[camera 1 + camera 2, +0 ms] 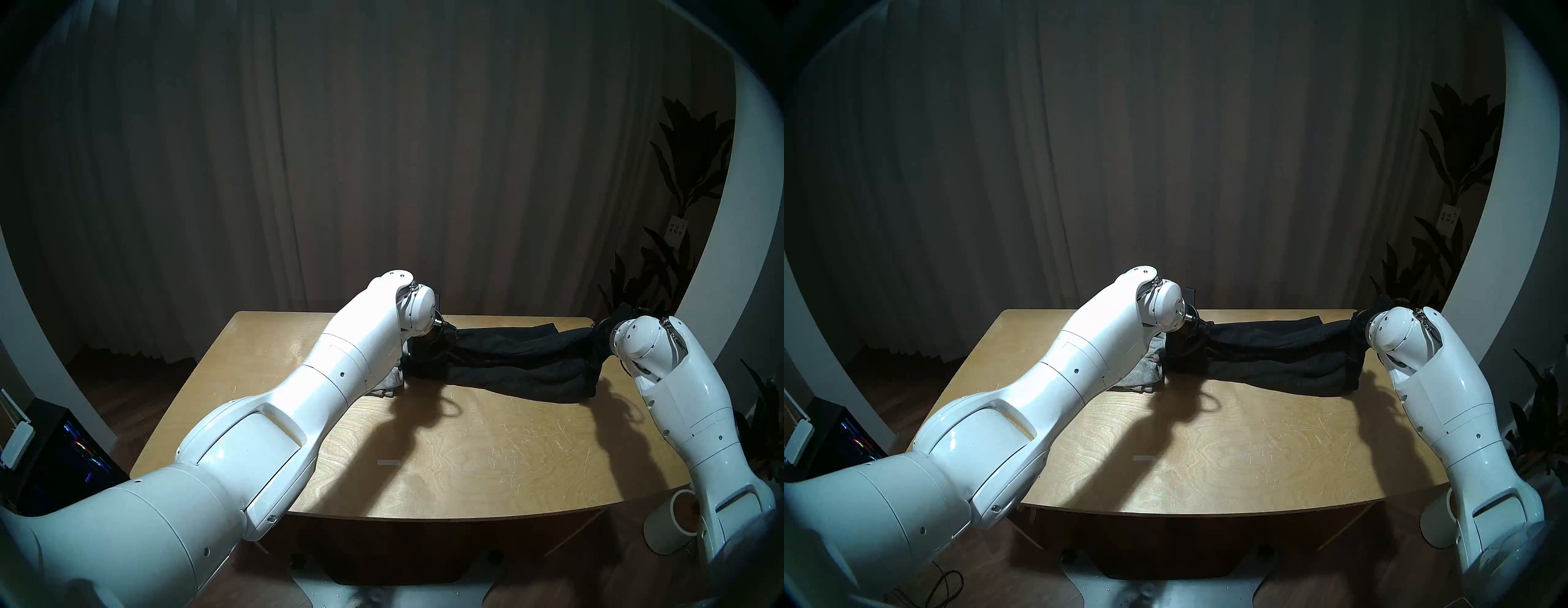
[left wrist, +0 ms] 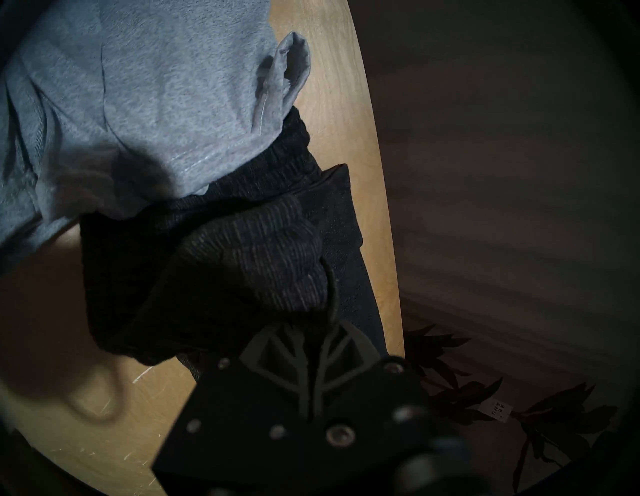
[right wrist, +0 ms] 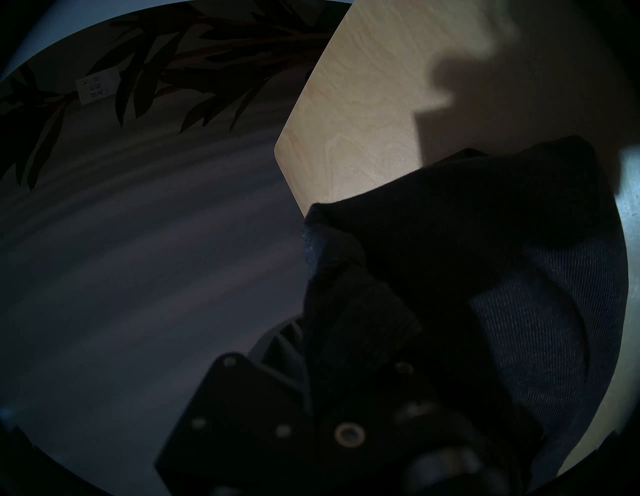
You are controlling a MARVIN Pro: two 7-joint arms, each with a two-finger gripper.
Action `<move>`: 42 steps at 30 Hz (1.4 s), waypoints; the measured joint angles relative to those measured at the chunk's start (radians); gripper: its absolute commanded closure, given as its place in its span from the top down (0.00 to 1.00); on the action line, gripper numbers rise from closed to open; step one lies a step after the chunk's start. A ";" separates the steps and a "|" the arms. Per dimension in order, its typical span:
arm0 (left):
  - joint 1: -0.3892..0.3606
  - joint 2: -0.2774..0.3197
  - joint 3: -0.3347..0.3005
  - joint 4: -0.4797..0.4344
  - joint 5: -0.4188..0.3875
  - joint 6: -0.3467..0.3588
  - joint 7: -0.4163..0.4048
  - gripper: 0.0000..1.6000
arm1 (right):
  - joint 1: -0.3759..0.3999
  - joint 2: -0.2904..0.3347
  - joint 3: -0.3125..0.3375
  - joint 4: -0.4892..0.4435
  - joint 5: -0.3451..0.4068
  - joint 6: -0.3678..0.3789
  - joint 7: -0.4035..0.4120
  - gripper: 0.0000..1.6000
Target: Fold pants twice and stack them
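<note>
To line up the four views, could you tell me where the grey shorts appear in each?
Head left: grey shorts, sliver beside the left arm.
Head right: centre-left, beside the black shorts.
Left wrist: upper left.
Right wrist: not visible.
Shared landmark: black shorts.

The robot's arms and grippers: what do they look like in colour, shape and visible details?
Both the left arm and the right arm have glossy white rounded shells with thin seams, small dark screws and metal parts at the wrist joints. The left gripper has grey fingers with open triangular ribs on a black plate with round bolts. The right gripper looks the same but is dark.
</note>
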 measured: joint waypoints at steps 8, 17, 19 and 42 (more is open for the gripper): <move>-0.035 -0.029 -0.011 0.081 0.007 0.000 -0.024 0.00 | 0.079 -0.024 -0.033 0.085 -0.023 0.023 0.012 0.00; -0.067 -0.060 -0.020 0.163 0.016 -0.001 -0.057 0.00 | 0.163 -0.057 -0.065 0.178 -0.046 0.044 0.030 0.00; -0.074 -0.066 -0.022 0.179 0.019 -0.002 -0.065 0.00 | 0.180 -0.064 -0.073 0.196 -0.053 0.047 0.034 0.00; -0.137 -0.101 -0.030 0.335 0.061 0.008 -0.174 0.16 | 0.346 -0.145 -0.181 0.422 -0.128 0.088 0.097 0.00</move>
